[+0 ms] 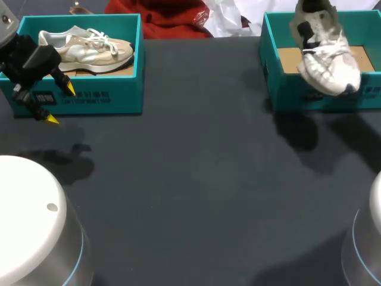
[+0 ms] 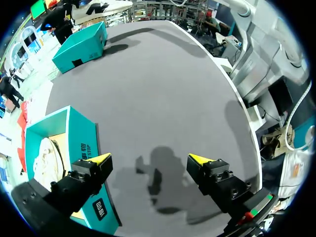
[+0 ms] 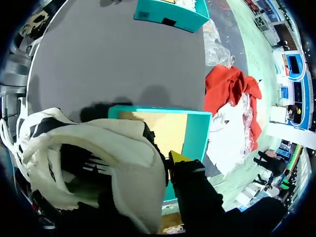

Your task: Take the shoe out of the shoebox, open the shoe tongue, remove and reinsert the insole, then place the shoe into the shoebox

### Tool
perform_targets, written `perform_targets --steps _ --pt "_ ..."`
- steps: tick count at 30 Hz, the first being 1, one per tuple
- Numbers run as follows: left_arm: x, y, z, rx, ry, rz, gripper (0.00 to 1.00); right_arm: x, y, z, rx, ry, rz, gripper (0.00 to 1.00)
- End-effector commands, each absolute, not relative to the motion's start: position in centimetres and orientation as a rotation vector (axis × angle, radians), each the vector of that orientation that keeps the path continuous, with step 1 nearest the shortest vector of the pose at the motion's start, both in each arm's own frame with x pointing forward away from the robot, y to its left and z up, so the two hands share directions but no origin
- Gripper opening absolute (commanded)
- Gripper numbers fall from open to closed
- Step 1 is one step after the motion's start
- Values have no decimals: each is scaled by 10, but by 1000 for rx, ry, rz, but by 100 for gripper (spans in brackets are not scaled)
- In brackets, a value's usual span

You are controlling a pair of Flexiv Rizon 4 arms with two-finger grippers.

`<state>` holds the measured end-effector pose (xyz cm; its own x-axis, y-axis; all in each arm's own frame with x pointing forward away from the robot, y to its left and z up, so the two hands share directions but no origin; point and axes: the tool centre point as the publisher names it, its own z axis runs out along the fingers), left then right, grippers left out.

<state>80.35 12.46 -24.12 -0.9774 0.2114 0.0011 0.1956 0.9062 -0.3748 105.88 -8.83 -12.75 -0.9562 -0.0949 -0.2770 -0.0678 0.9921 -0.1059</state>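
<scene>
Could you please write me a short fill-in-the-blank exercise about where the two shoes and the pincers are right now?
1. The beige shoe lies ____ the left shoebox.
2. The right pincer is shut on the white shoe, which hangs ____ the right shoebox.
3. The left pincer, in front of the left shoebox, is ____ and holds nothing.
Missing words: inside; above; open.
</scene>
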Motion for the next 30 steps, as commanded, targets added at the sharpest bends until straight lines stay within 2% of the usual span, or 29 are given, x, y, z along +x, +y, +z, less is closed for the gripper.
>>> perform_targets --steps 1,11,24,30 --pt "804 125 -241 -324 -3026 585 100 1083 -123 -123 -122 2845 -111 0" --pt "804 125 -241 -324 -3026 585 100 1136 -186 -124 -146 2848 -94 0" --pt "804 125 -241 -324 -3026 585 100 1136 -186 -124 -146 2848 -94 0" --pt "804 125 -241 -324 -3026 585 100 1160 -233 -122 -105 2808 -193 0"
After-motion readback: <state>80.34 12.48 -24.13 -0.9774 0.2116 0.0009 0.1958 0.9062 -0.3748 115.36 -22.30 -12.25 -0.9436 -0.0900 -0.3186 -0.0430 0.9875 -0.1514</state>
